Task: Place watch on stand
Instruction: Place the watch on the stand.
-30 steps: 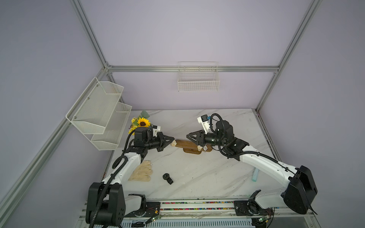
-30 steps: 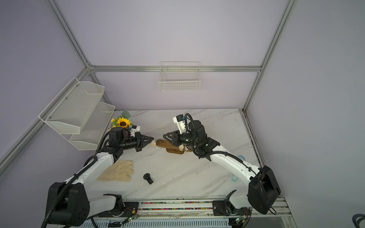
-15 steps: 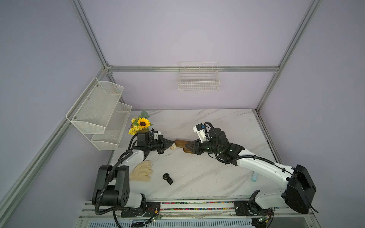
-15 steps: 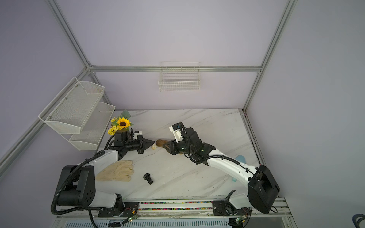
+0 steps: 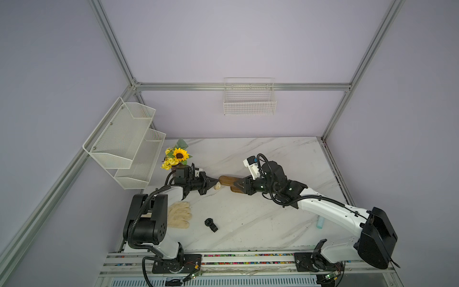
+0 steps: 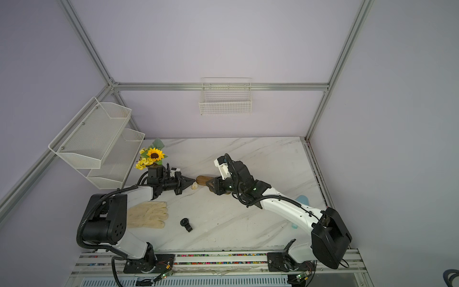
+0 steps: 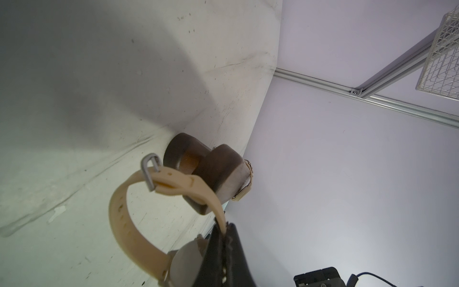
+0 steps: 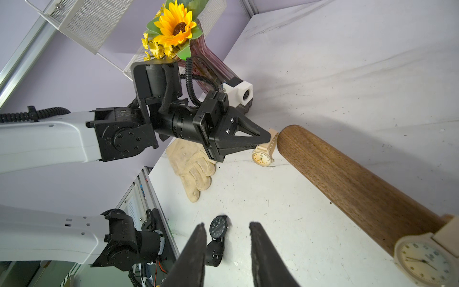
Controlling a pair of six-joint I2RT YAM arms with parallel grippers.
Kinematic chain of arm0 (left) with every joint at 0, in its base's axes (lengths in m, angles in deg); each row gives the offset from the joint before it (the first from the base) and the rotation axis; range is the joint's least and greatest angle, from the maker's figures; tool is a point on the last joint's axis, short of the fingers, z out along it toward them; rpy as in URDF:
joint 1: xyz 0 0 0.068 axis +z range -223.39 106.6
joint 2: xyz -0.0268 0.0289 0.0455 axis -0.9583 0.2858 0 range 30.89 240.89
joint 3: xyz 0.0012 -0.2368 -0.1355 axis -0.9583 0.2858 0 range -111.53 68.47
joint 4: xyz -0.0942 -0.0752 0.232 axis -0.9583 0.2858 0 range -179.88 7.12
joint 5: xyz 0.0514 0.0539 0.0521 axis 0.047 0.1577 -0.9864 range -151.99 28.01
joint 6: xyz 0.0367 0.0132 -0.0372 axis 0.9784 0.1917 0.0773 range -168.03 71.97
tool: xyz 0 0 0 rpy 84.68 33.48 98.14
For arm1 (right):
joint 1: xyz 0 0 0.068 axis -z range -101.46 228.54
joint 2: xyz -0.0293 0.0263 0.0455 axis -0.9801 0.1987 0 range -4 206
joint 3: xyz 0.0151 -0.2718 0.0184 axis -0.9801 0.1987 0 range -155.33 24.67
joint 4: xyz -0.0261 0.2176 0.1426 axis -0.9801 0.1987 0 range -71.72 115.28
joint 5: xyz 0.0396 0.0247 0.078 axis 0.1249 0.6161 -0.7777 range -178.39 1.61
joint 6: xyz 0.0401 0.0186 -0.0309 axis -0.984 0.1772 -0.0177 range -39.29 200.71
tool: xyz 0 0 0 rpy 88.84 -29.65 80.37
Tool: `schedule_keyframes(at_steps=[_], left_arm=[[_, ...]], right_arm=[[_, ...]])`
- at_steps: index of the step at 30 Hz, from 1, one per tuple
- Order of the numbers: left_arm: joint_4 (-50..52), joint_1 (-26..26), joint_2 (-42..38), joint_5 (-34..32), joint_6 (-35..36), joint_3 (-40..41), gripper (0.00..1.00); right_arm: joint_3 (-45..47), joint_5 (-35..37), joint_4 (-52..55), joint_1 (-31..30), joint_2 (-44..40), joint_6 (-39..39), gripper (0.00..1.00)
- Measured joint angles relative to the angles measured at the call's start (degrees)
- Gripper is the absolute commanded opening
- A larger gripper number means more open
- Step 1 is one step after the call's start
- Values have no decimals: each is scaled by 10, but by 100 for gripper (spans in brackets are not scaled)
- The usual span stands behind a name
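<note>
— Marble tabletop (image 5: 248, 159), evenly lit. What can't you make out?
— Most of the stand (image 5: 226, 180): in both top views the right gripper (image 5: 236, 185) covers its far half and most of its base. A second watch (image 8: 422, 261) on the bar is cut off at the right wrist view's edge.
— And the arms?
— Both lie low, tips facing across the bar's rounded end. The left gripper (image 8: 269, 139) pinches the strap of the cream watch (image 8: 262, 155), which hangs just beside that end (touching or not, I cannot tell). The right gripper's fingers (image 8: 193, 253) stand apart with nothing between them, beside the bar.
— Changed from a second ago?
— The left arm has folded up closer to its base; the right wrist has come down lower.
</note>
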Motion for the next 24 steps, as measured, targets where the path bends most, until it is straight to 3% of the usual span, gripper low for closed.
schedule_keyframes(at_steps=[17, 24], left_arm=[[-57, 0, 36, 9, -38, -31, 0], [-74, 0, 40, 11, -49, -34, 0]], right_arm=[[0, 1, 4, 0, 37, 6, 33], [-19, 34, 26, 4, 79, 10, 31]])
